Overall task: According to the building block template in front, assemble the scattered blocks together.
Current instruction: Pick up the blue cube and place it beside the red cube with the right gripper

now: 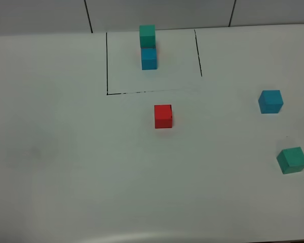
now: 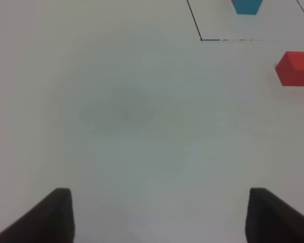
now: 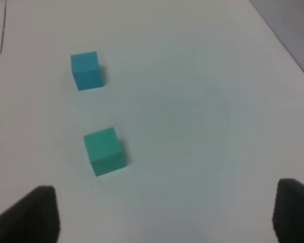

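Edge: teal-green block (image 1: 292, 160) near worktop (image 1: 66, 152) right edge (blue block (image 1: 270, 101) too).
Room: we find most left of red block (image 1: 163, 116).
Drawn border (image 1: 107, 61): template (image 1: 148, 48) inside.
Left end effector (image 2: 159, 217), right end effector (image 3: 164, 215): spread wide, holding nothing.

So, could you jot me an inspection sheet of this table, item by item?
Surface: white table, with black lines drawn at its far side.
Job's things: template inside the lines, teal-green and blue parts joined; red cube just outside the lines' near edge; blue cube and teal-green cube apart from each other on the right.
Clutter: nothing seen.
Grippers: left claw open, holding nothing; right claw open, holding nothing, looking onto the blue and teal-green cubes.
Cables: nothing seen.
Surroundings: grey panelled wall behind the table.
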Robot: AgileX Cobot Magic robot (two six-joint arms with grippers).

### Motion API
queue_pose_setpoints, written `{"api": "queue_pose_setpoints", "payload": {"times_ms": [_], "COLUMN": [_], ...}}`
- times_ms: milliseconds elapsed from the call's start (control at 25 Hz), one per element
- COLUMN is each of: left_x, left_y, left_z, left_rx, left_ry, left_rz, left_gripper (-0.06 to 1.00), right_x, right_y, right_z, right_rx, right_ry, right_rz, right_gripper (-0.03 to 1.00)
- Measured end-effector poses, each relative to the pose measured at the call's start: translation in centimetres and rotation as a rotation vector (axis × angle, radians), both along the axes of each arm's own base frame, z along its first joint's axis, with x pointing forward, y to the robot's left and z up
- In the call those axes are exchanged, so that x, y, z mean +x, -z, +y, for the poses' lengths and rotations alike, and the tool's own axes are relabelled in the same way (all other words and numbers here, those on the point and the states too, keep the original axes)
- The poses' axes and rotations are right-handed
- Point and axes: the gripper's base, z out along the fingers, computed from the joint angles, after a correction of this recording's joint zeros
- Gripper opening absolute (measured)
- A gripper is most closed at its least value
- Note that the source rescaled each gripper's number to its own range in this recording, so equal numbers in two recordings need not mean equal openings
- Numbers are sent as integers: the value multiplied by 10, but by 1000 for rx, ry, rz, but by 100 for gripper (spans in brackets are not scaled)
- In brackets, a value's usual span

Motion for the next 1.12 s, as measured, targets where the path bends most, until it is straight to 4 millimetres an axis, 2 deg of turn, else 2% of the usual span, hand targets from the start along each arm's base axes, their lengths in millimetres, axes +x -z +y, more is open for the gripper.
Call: {"api": "queue_pose_setpoints", "payload": {"times_ms": [560,680,840,960,1120], "left_x": [0,0,0,0,0], "left_y": [0,0,0,0,0], "left_z": [0,0,0,0,0], "left_rx": [0,0,0,0,0], "left_ry": [0,0,0,0,0], "left_rz": [0,0,0,0,0], "left_gripper": [51,51,51,51,51], "right_x": [0,7,39,79,142], "right_y": [0,-3,-17,-21,-13], "right_z": [0,-1,-1,-3,-5], "right_rx": [-1,-9,-24,-34,-24], "right_ry": [1,-4,-38,-58,-91], "right_rz": [0,27,104,235,413], "right_gripper": [79,79,80,87,97]}}
